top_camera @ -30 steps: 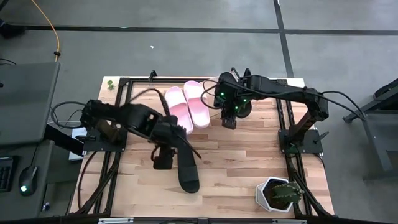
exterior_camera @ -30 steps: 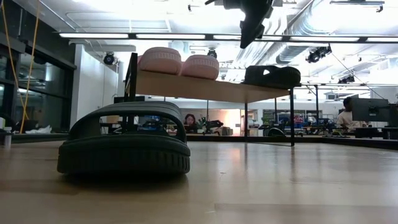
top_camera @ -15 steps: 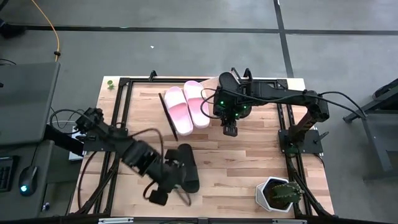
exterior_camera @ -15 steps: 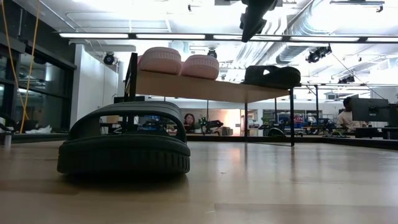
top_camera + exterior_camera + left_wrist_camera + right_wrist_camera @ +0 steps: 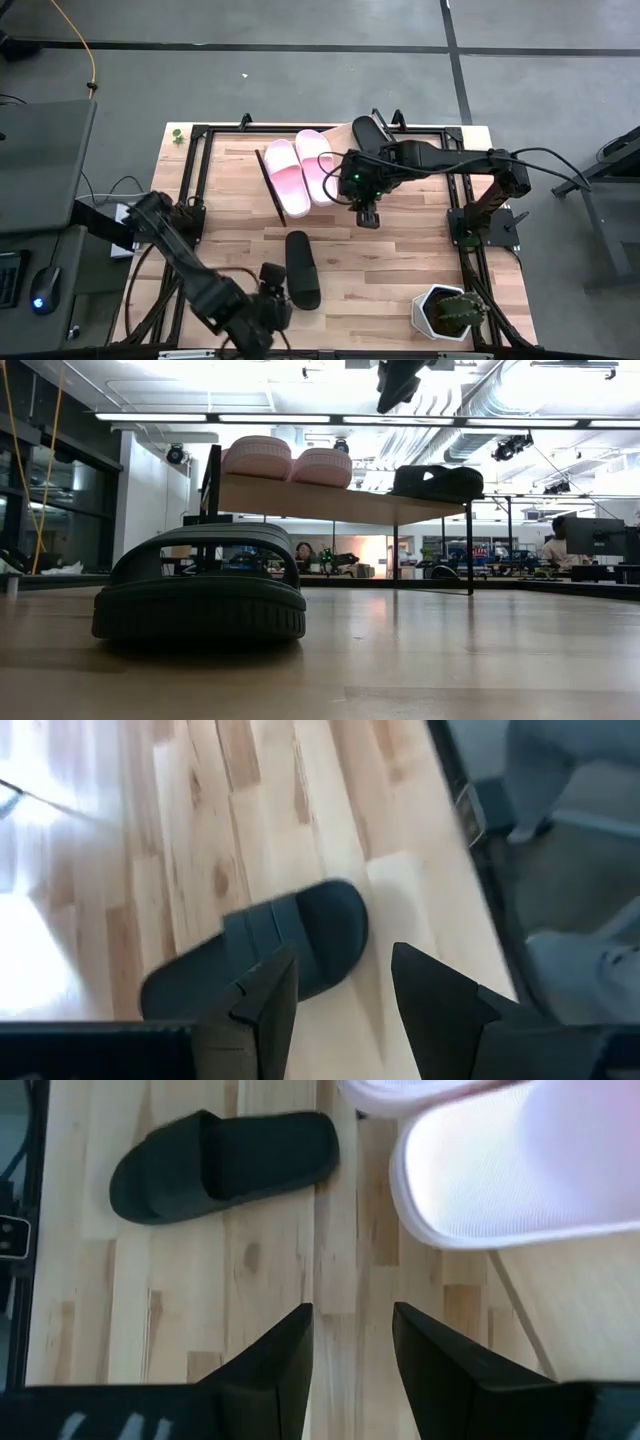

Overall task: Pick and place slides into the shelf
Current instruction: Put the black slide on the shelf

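Here the black slide [image 5: 302, 268] lies lengthwise front-to-back on the table, both grippers empty, fingers parted.

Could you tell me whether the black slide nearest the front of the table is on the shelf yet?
Not yet. The black slide lies flat on the table, apart from the shelf, and neither tool holds it.

Three slides [image 5: 312, 165] on the shelf [image 5: 268, 188] — fourth slide [image 5: 302, 269] on table [image 5: 400, 260], nearer front
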Controlling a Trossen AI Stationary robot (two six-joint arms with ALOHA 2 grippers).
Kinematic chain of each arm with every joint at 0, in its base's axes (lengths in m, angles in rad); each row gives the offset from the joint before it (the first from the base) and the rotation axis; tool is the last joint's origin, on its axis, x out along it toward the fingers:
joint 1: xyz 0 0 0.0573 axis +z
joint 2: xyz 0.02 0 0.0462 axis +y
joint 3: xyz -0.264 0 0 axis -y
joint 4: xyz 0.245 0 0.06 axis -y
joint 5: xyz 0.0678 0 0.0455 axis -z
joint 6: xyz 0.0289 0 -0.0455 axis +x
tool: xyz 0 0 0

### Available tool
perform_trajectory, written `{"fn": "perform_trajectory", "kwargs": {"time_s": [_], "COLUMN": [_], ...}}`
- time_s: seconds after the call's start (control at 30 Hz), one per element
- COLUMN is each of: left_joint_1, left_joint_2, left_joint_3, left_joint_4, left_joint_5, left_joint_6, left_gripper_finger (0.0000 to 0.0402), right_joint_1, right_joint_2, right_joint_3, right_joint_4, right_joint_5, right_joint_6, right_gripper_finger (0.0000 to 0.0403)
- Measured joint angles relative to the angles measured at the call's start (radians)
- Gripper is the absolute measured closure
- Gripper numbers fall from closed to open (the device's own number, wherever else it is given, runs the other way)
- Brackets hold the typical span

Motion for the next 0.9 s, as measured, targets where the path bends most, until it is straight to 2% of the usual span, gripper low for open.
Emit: {"fn": "perform_trajectory", "kwargs": {"time_s": [0.23, 0.4, 0.6, 0.9], "left_joint_1": [0.004, 0.004, 0.004, 0.004], "left_joint_2": [0.162, 0.238, 0.265, 0.265], "left_joint_3": [-0.001, -0.001, -0.001, -0.001], "left_joint_4": [-0.032, -0.024, 0.015, 0.100], "left_joint_5": [-0.031, -0.059, -0.137, -0.175], "left_joint_6": [-0.010, -0.030, -0.069, -0.080], "left_gripper_finger": [0.0250, 0.0250, 0.0250, 0.0250], "right_joint_1": [0.006, 0.008, 0.026, 0.081], "right_joint_2": [0.000, 0.000, 0.000, 0.000], "right_joint_3": [0.000, 0.000, 0.000, 0.000], "right_joint_4": [0.022, 0.031, 0.044, 0.072], "right_joint_5": [0.000, 0.001, 0.010, 0.027], "right_joint_6": [-0.017, 0.035, 0.060, 0.055], "right_gripper_finger": [0.0273, 0.0273, 0.0273, 0.0273]}}
